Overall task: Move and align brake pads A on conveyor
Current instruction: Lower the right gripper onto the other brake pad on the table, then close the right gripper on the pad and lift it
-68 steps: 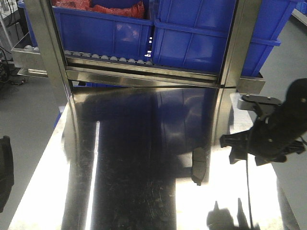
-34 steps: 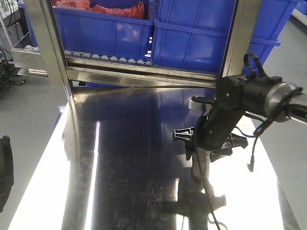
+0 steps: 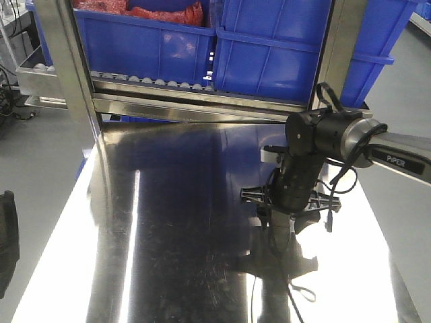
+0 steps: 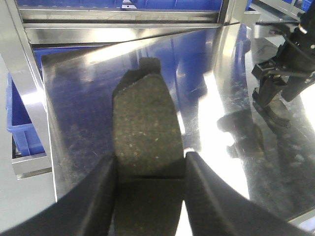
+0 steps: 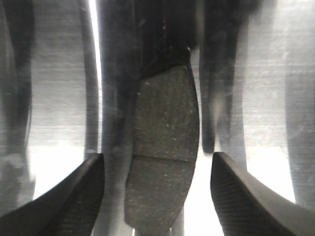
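Observation:
One brake pad (image 5: 165, 152), dark grey-brown with a centre groove, lies flat on the shiny steel conveyor (image 3: 168, 256). My right gripper (image 5: 157, 158) hangs open right over it, one finger on each side and neither touching. The front view shows the same right gripper (image 3: 283, 219) pointing down at that pad (image 3: 279, 239). My left gripper (image 4: 150, 160) is shut on a second brake pad (image 4: 145, 118), held above the conveyor's left part and sticking out forward. The conveyor is in view.
Blue bins (image 3: 269, 54) stand on a roller rack behind the conveyor, between steel posts (image 3: 64, 60). A black cable (image 3: 337, 182) loops off the right arm. The conveyor ends at its left edge (image 3: 60, 229) and at its right edge (image 3: 380, 256).
The right arm has swung in from the right edge and is lowering over the lying pad, gripper open. That pad has not moved.

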Controlling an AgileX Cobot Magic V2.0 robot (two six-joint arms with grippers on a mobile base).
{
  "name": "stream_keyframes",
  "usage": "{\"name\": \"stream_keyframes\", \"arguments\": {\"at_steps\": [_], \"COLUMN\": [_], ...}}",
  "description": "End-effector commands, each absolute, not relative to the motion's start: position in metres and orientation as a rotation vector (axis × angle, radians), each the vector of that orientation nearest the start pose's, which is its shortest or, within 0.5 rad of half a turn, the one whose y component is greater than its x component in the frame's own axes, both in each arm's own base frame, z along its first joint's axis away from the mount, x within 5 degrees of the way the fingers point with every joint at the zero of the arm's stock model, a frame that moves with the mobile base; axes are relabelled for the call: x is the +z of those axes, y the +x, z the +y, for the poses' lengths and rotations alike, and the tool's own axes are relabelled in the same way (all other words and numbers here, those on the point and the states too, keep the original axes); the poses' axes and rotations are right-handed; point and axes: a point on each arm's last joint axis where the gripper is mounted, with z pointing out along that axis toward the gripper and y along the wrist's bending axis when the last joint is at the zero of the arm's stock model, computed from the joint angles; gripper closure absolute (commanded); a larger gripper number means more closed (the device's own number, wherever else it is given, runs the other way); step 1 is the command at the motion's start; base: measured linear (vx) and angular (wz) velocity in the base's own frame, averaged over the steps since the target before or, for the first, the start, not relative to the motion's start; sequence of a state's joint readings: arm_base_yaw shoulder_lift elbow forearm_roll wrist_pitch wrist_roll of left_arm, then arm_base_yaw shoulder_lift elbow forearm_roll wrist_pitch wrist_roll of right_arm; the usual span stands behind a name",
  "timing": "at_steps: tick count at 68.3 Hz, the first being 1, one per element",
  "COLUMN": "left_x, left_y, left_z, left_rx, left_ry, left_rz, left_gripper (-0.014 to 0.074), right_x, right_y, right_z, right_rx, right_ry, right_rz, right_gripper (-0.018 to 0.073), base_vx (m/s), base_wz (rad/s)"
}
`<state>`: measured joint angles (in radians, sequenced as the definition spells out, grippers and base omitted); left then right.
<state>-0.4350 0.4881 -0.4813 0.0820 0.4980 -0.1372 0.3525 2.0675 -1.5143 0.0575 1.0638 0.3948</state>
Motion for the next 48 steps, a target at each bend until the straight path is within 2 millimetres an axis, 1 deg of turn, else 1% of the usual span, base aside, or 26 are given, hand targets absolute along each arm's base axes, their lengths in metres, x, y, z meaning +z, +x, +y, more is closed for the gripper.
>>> {"name": "stream_keyframes", "arguments": {"at_steps": [1,6,11,17,29,35,43,48], "left_x": [0.311,0.311,0.311,0.311,0.311,0.311,0.311,0.311], "left_y": [0.095,0.095,0.095,0.095,0.095,0.095,0.095,0.095], "left_z": [-0.041,-0.041,-0.041,-0.041,-0.041,-0.041,-0.041,-0.041], "left_rx": [-0.314,-0.314,-0.314,-0.314,-0.314,-0.314,-0.314,-0.314], "left_ry": [0.330,0.330,0.330,0.330,0.330,0.330,0.330,0.330], "left_rz": [1.854,1.854,1.854,1.854,1.854,1.854,1.854,1.854], "left_gripper": [0.0603,0.0603,0.0603,0.0603,0.0603,0.0603,0.0603,0.0603], "right_x": [0.191,0.190,0.191,0.192,0.203,0.213,0.233,0.247], "right_y": [0.381,0.382,0.382,0.382,0.382,0.381,0.379,0.374], "right_z": [0.144,0.144,0.144,0.144,0.144,0.142,0.138,0.132], "right_rx": [0.115,0.110,0.110,0.110,0.126,0.124,0.104,0.073], "right_ry": [0.100,0.098,0.097,0.090,0.000,-0.016,-0.043,-0.062], "right_rz": [3.066,3.067,3.061,3.060,3.015,2.976,2.905,2.860], "right_gripper": [0.0108,0.0120,0.0162,0.0281,0.0579,0.0573,0.0571,0.0568], "base_vx": [0.00,0.00,0.00,0.00,0.00,0.00,0.00,0.00], "base_wz": [0.00,0.00,0.00,0.00,0.00,0.00,0.00,0.00]}}
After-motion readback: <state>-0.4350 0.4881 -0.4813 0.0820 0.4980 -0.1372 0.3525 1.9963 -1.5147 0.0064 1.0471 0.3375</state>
